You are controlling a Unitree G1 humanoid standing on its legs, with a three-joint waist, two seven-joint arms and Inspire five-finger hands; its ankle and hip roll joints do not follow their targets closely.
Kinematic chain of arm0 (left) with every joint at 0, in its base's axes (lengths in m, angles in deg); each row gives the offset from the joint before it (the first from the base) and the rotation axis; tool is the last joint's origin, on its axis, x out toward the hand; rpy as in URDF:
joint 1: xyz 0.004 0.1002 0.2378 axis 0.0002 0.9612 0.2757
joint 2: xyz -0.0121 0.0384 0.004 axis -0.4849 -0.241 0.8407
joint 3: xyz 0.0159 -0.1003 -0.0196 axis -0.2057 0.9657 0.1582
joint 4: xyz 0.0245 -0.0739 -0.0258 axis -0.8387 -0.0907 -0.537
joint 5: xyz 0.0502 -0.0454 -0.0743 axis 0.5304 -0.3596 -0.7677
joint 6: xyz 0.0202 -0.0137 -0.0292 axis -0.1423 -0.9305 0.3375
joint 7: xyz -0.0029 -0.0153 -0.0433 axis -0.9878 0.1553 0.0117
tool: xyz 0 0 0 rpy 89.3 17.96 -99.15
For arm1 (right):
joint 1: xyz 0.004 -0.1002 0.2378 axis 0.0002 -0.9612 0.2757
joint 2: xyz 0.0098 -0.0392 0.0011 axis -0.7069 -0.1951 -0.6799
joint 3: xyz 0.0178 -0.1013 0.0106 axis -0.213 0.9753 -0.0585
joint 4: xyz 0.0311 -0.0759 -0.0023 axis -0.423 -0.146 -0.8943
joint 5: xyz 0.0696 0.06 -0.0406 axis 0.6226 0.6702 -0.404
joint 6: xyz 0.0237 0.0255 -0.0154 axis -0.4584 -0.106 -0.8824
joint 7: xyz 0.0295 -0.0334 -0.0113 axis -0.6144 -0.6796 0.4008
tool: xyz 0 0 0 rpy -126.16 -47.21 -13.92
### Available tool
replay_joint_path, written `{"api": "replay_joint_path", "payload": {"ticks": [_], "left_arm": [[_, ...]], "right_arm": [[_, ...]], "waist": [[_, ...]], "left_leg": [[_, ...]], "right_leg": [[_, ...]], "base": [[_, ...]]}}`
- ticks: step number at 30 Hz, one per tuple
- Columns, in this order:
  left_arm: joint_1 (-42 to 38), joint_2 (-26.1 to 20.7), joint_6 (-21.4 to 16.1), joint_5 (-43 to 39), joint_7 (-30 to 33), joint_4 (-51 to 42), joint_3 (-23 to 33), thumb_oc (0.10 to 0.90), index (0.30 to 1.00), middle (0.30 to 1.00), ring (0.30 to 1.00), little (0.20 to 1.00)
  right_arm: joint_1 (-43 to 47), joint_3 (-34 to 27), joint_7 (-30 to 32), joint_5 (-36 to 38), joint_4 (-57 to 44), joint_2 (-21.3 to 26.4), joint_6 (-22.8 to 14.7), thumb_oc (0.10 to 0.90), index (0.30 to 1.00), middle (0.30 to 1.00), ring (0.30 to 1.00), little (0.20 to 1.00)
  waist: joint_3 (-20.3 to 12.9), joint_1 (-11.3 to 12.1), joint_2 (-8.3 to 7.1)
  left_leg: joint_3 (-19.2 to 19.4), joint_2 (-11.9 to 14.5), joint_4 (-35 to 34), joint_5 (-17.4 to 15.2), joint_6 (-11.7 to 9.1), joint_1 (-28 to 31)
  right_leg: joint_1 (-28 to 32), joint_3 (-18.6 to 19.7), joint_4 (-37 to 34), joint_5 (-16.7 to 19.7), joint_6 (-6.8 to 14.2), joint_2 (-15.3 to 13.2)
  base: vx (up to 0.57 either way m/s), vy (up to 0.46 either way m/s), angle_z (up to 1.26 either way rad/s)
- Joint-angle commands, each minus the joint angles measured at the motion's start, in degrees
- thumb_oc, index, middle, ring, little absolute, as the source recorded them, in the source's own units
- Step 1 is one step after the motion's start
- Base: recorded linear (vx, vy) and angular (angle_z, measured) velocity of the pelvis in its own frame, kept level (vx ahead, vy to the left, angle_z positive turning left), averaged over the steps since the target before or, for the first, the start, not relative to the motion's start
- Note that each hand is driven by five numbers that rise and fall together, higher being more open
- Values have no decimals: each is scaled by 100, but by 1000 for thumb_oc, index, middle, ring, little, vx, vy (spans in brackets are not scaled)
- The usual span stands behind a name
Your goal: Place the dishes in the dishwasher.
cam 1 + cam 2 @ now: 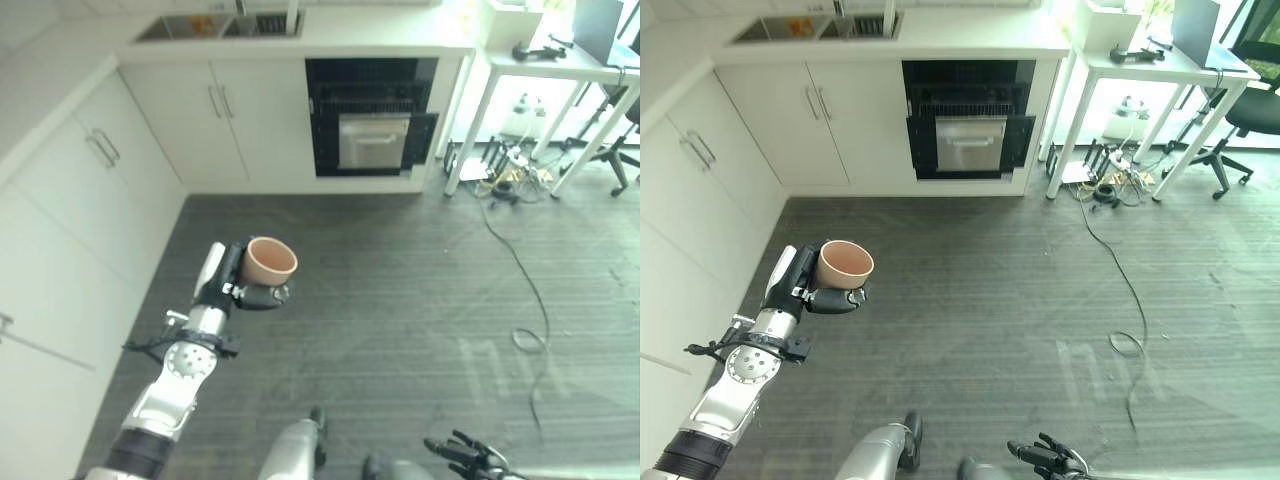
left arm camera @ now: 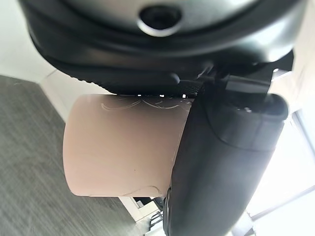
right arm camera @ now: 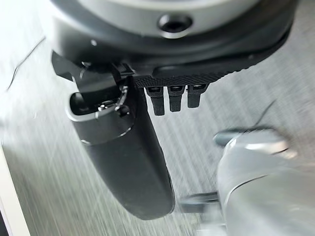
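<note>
Gripping a pale pink, round, smooth-walled cup (image 1: 270, 261), the robot's left hand (image 1: 237, 285) is holding it upright above the grey wood-grain floor (image 1: 400, 300), with the open mouth facing up. In the left wrist view the dark thumb (image 2: 224, 167) is pressing against the cup's (image 2: 120, 145) side while the palm is closing over it from the other side, so the hand is curled round the cup.

The right hand (image 1: 465, 458) is showing at the lower edge of the left eye view, low over the floor and well apart from the cup. Its fingers are spreading outward and holding nothing; in the right wrist view the thumb (image 3: 125, 157) is standing out straight, with the short dark fingertips (image 3: 172, 98) beside it.

Across the floor, set into the white cabinet run (image 1: 230, 120) under the white countertop (image 1: 330, 45), a black built-in dishwasher (image 1: 370, 115) is standing open, its door (image 1: 372, 142) hanging partly down and a rack edge showing above it. It is well apart from the cup. A steel sink (image 1: 215, 25) is sitting in the countertop beyond the cabinets. To the right, a white-legged table (image 1: 540, 90) is standing by the window, with a black office chair (image 1: 1250, 120) beside it and a tangle of cables (image 1: 505, 175) lying beneath.
</note>
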Motion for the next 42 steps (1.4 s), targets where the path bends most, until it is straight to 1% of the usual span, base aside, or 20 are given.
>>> {"api": "replay_joint_path", "payload": {"ticks": [1, 3, 6, 8, 10, 13, 17, 21, 22, 23, 27, 28, 30, 32, 33, 34, 36, 37, 40, 42], "left_arm": [[-342, -139, -826, 431, -54, -727, 616, 400, 300, 300, 300, 300], [-288, -255, -878, 540, -153, -706, 681, 400, 300, 300, 300, 300], [-361, -448, -944, 500, -54, -563, 587, 400, 300, 300, 300, 300], [-574, -570, -822, 512, 62, -573, 406, 400, 300, 300, 300, 300], [-671, -583, -577, 581, 161, -677, 308, 400, 300, 300, 300, 300], [-702, -744, -539, 446, 257, -621, 289, 400, 300, 300, 300, 300], [-410, -532, -296, 555, 531, -898, 436, 400, 300, 300, 300, 300], [-289, -292, -167, 563, 693, -1124, 522, 400, 300, 300, 300, 300], [-368, -265, -222, 601, 714, -1058, 492, 400, 300, 300, 300, 300], [-358, -268, -229, 606, 718, -1030, 520, 400, 300, 300, 300, 300], [-253, -332, -195, 586, 669, -1047, 578, 400, 300, 300, 300, 300], [-198, -295, -202, 631, 660, -1084, 585, 400, 300, 300, 300, 300], [-173, -201, -368, 729, 628, -1076, 584, 400, 300, 300, 300, 300], [16, -122, -565, 852, 773, -1012, 767, 400, 300, 300, 300, 300], [146, -169, -611, 860, 782, -1001, 925, 400, 300, 300, 300, 300], [184, -217, -656, 853, 727, -956, 1004, 400, 300, 300, 300, 300], [124, -365, -683, 874, 781, -810, 918, 400, 300, 300, 300, 300], [78, -427, -652, 833, 834, -764, 848, 400, 300, 300, 300, 300], [-29, -522, -662, 742, 916, -706, 755, 400, 300, 300, 300, 300], [-227, -552, -652, 663, 947, -711, 605, 400, 300, 300, 300, 300]], "right_arm": [[-169, 141, 439, 331, -15, -170, -9, 800, 900, 900, 900, 900], [-246, -104, 444, 292, -38, -246, -53, 800, 900, 900, 900, 900], [-362, -213, 483, -61, -168, -311, -94, 800, 900, 900, 900, 900], [-431, -239, 500, 203, -79, -296, -129, 800, 900, 900, 900, 900], [-485, -379, 508, 138, 71, -335, -232, 800, 900, 900, 900, 900], [-522, -541, 552, -61, 53, -446, -156, 800, 900, 900, 900, 900], [-469, -504, 518, -216, 98, -428, -24, 800, 900, 900, 900, 900], [-498, -428, 527, -64, 72, -270, -126, 800, 900, 900, 900, 900], [-539, -486, 522, 21, 104, -157, -239, 800, 900, 900, 900, 900], [-524, -521, 515, 57, 106, -96, -221, 800, 900, 900, 900, 900], [-472, -578, 490, 9, 109, -44, -89, 800, 900, 900, 900, 900], [-478, -550, 499, -15, 96, -87, -80, 800, 900, 900, 900, 900], [-517, -455, 560, 71, 115, -189, -171, 800, 900, 900, 900, 900], [-460, -336, 606, -143, 140, -304, -207, 800, 900, 900, 900, 900], [-434, -314, 538, -251, 128, -341, -154, 800, 900, 900, 900, 900], [-429, -282, 516, -360, 100, -372, -119, 800, 900, 900, 900, 900], [-451, -229, 539, -350, 32, -414, -78, 800, 900, 900, 900, 900], [-430, -222, 517, -323, 52, -409, -78, 800, 900, 900, 900, 900], [-421, -163, 541, -214, 42, -388, -102, 800, 900, 900, 900, 900], [-508, -203, 577, -109, 11, -366, -130, 800, 900, 900, 900, 900]], "waist": [[-373, -103, -179], [-484, -241, -45], [-405, -474, 129], [-362, -649, 131], [-319, -837, -164], [-388, -968, -216], [-552, -901, -184], [-541, -924, -193], [-507, -894, -310], [-490, -850, -334], [-378, -588, -171], [-310, -467, -120], [-257, -318, -123], [-398, -200, -77], [-503, -118, -90], [-565, -85, -63], [-515, -155, 128], [-495, -214, 187], [-467, -325, 228], [-367, -575, 147]], "left_leg": [[72, -330, 221, 94, 847, 702], [43, -179, 221, -426, 1056, 1177], [-52, 28, 221, -758, 1204, 1693], [-87, 221, 221, -952, 1067, 2045], [-26, 171, 221, -1236, 944, 2344], [18, 524, 221, -1532, 815, 2604], [159, 1216, 221, -1327, 555, 2688], [352, 1731, 221, -91, 475, 2657], [453, 1481, 221, 140, 541, 2664], [407, 1104, 221, -84, 657, 2626], [310, -72, 221, -448, 860, 1846], [384, -283, 221, -214, 827, 1379], [1004, -357, 221, 114, 817, 831], [1137, -382, 221, -147, 1004, 938], [980, -451, 221, -437, 1195, 1081], [874, -418, 221, -591, 1316, 1200], [298, -305, 221, -804, 1452, 1500], [61, -278, 221, -857, 1435, 1646], [-221, -278, 221, -927, 1373, 1852], [-704, -485, 221, -1065, 1343, 2082]], "right_leg": [[45, -25, -158, 506, 552, 625], [389, -349, -158, 1038, 805, 638], [-329, -711, 1080, 1329, 989, 560], [-496, -967, 234, 1330, 953, 190], [-1211, -398, -158, 1724, 1293, -694], [-1657, 73, -158, 2124, 1534, -1124], [-1295, -539, -158, 1640, 1410, -961], [-888, -839, -158, 1225, 924, -487], [-783, -830, -158, 1148, 796, -440], [-749, -768, -158, 1117, 778, -408], [-518, -556, -158, 954, 737, 72], [-403, -511, -158, 909, 708, 237], [-189, -626, -158, 823, 645, 357], [43, -699, -158, 562, 611, 564], [292, -689, -158, 607, 727, 689], [464, -742, -158, 1205, 906, 775], [-293, -712, 1544, 1645, 1117, 832], [-574, -731, 1638, 1521, 1057, 735], [-744, -750, 924, 1298, 897, 535], [-836, -272, -158, 1487, 920, 315]], "base": [[374, 123, -136], [402, 77, -149], [218, -34, -56], [311, -421, -26], [410, -765, -71], [382, -743, -14], [268, -558, -3], [256, -544, -11], [297, -555, -1], [313, -409, 11], [297, -159, -33], [373, -159, -73], [298, -144, -72], [312, -32, -21], [405, -20, -42], [334, -41, -72], [327, -77, -49], [293, -105, -11], [185, -116, 37], [299, -304, 64]]}}
